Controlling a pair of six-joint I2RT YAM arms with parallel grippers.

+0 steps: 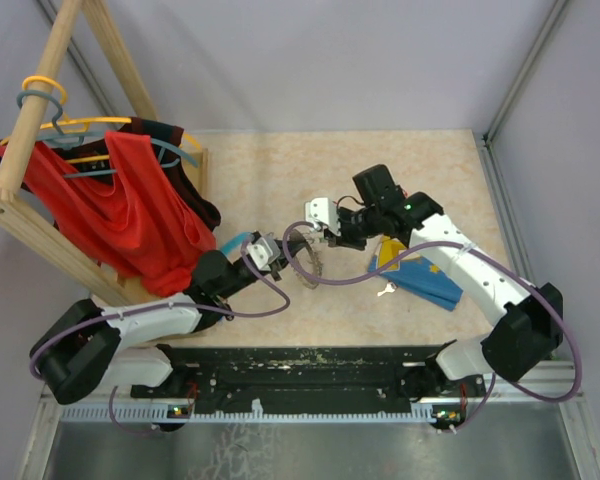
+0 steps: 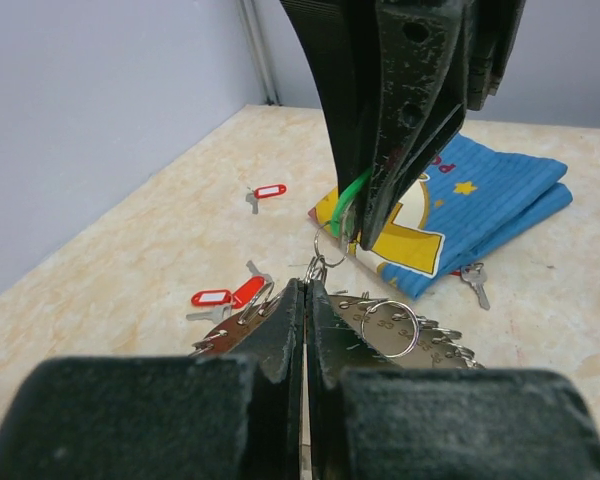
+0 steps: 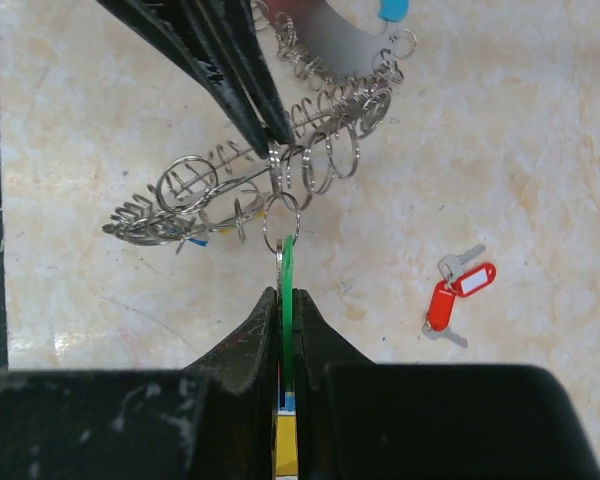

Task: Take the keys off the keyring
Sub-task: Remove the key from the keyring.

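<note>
Pointing at the keyring, green tag seemingly lies along right claw.

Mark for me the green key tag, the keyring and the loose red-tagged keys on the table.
green key tag [image 3: 285,265], right wrist view, on its edge-on green strip.
keyring [image 3: 335,40], right wrist view, on its flat grey band.
red-tagged keys [image 3: 445,306], right wrist view, on the lower red tag.

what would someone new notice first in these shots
The two claws meeting mid-table: the left claw is shut on the keyring, the right claw shut on a green key tag hooked to it. At the far left, a red shirt hangs on a wooden rack.
</note>
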